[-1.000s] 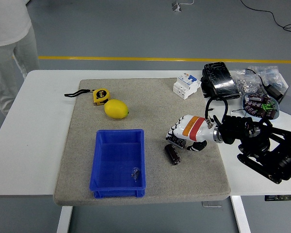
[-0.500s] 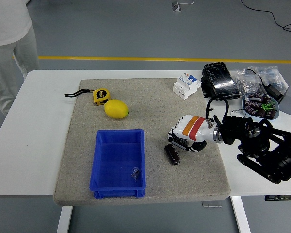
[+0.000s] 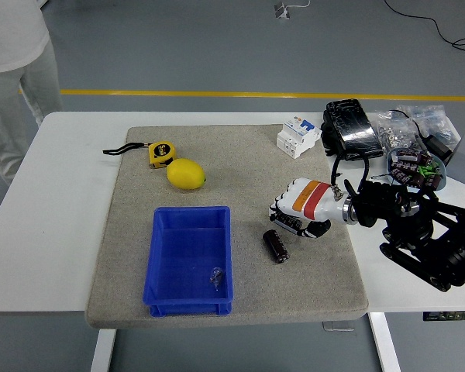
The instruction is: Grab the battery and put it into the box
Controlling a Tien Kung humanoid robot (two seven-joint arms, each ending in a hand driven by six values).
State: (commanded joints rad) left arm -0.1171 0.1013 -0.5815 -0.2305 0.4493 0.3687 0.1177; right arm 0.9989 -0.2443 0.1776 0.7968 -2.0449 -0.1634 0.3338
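One hand is at work: the right hand (image 3: 301, 211) hangs over the grey mat (image 3: 225, 155) toward the desk's (image 3: 46, 232) right side, its fingers (image 3: 288, 222) closed around a dark battery. Another dark cylinder lies flat on the mat just beside and below those fingertips, apart from them as far as can be told. The step in hand looks like the start of the lift after the grasp; next, the hand would need to come up and carry the battery left toward the blue box. The blue box (image 3: 190, 262) sits to the battery's left, near the mat's front edge, open-topped, with only a small clear object (image 3: 215, 276) on its floor. The left arm is out of view.
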